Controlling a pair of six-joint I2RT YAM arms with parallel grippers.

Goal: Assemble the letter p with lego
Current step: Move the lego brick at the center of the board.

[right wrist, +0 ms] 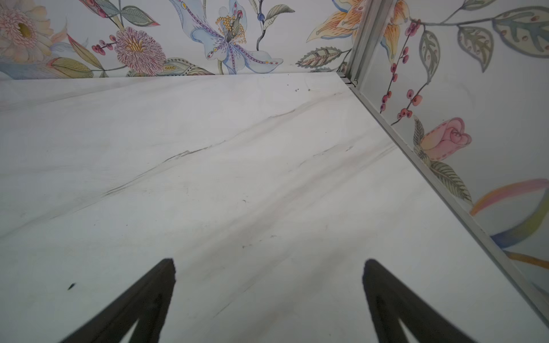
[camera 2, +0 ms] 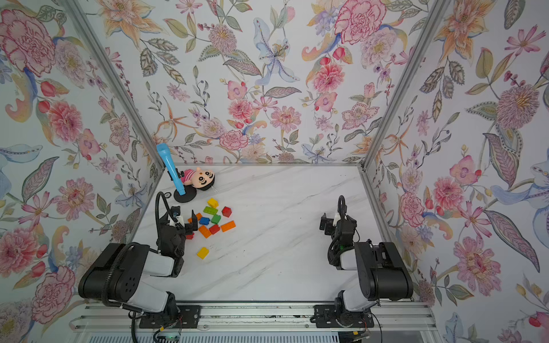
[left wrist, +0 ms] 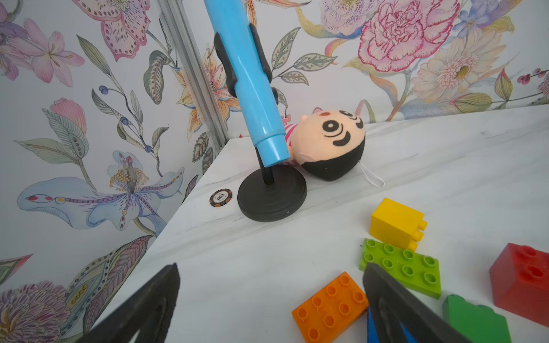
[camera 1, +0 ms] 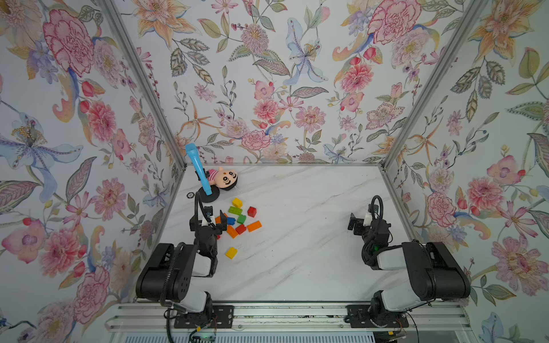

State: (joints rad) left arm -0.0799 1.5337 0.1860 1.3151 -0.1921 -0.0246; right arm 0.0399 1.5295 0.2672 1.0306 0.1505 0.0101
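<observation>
The left end effector is seen released and empty, low over the surface. The right end effector is likewise spread, with nothing gripped, well apart from it. The lego is scattered loose on the surface just beside the left end effector; an orange brick is seen at one fingertip, contact unclear.

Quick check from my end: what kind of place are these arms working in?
Probably a staged robot test booth, not a home: flowered wallpaper panels in metal framing box in a marble-look tabletop, and the left arm and right arm are mounted on a rail at its front edge.
</observation>
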